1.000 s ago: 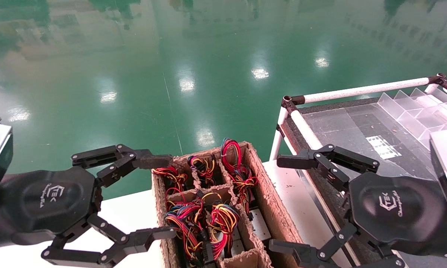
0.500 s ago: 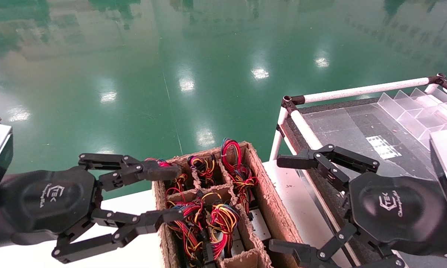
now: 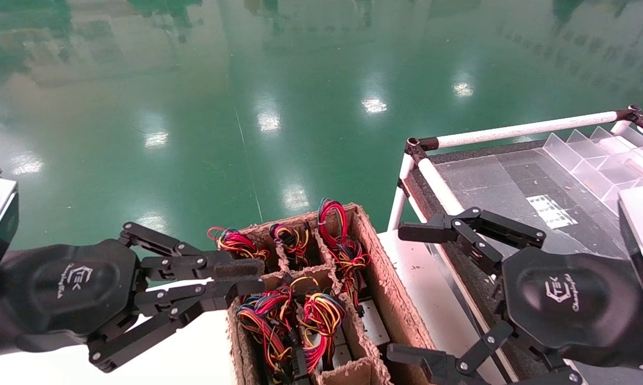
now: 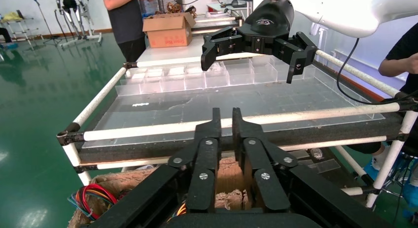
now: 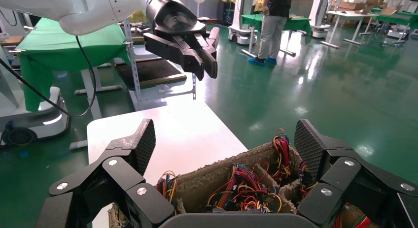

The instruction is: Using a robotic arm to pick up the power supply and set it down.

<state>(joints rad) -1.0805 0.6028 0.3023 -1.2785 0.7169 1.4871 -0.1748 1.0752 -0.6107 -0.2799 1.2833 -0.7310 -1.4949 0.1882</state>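
Observation:
A brown pulp crate (image 3: 385, 289) holds several power supplies, their metal bodies mostly hidden under wire bundles. The power supply shows only as a red-yellow-orange wire loop (image 3: 236, 241) in the far left compartment. My left gripper (image 3: 256, 276) hovers at the crate's left wall just in front of that loop, shut, with only a thin slit between its fingers (image 4: 215, 120) and no wire in it. In the left wrist view the loop (image 4: 93, 197) lies off to the side of the fingers. My right gripper (image 3: 407, 294) stands open beside the crate's right wall.
A taller red loop (image 3: 332, 214) rises from the far right compartment. A white-railed cart (image 3: 514, 128) with a dark deck and clear plastic dividers (image 3: 599, 155) stands at the right. The crate sits on a white table (image 3: 193, 353); green floor lies beyond.
My left gripper went from wide open to shut at the crate's left wall. The near wire loop stayed where it was. The right arm stayed still.

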